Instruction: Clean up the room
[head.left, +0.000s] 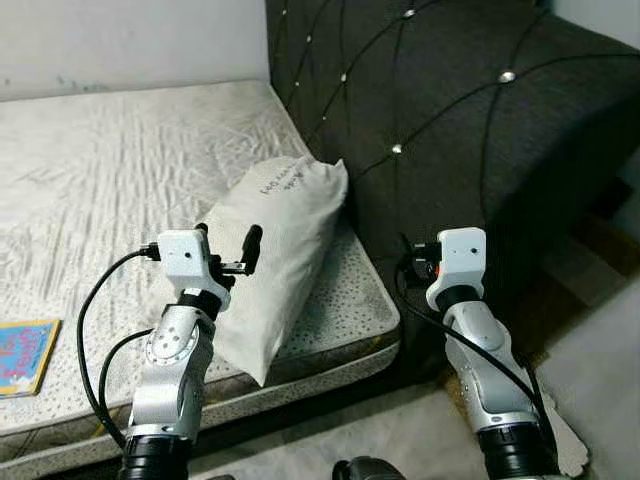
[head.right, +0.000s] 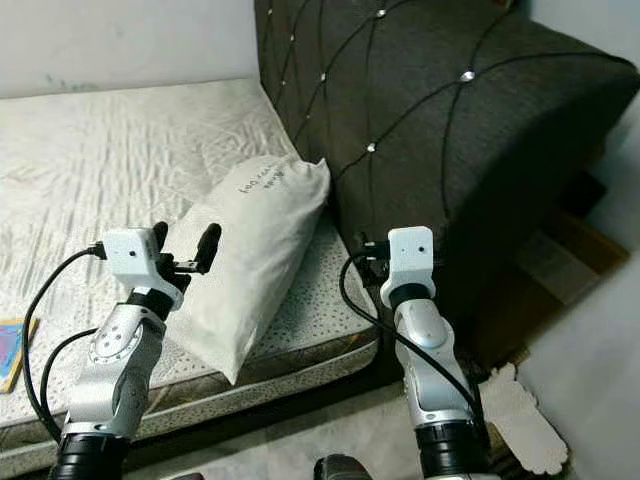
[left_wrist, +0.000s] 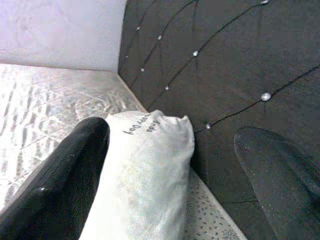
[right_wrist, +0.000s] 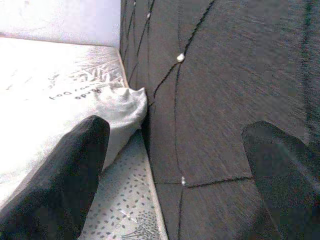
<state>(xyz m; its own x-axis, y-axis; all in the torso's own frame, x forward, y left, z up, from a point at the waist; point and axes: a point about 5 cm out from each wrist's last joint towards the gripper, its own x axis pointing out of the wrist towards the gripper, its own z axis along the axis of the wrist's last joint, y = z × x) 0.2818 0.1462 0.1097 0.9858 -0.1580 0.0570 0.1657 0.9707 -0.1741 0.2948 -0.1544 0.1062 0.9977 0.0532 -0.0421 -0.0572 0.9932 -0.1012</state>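
Book (head.left: 25, 355) lies flat on the mattress (head.left: 100, 180), well off to the left tool's (head.left: 228, 245) left; that tool hovers w/ fingers spread wide, empty, pillow (head.left: 275, 260) just ahead & partly under it, prob lined up for a grab. Pillow leans vs the headboard (head.left: 450, 130); dark print near its top, too blurred to read. Right tool (right_wrist: 175, 165), ahead of it the headboard, is wide open too, holding nothing.
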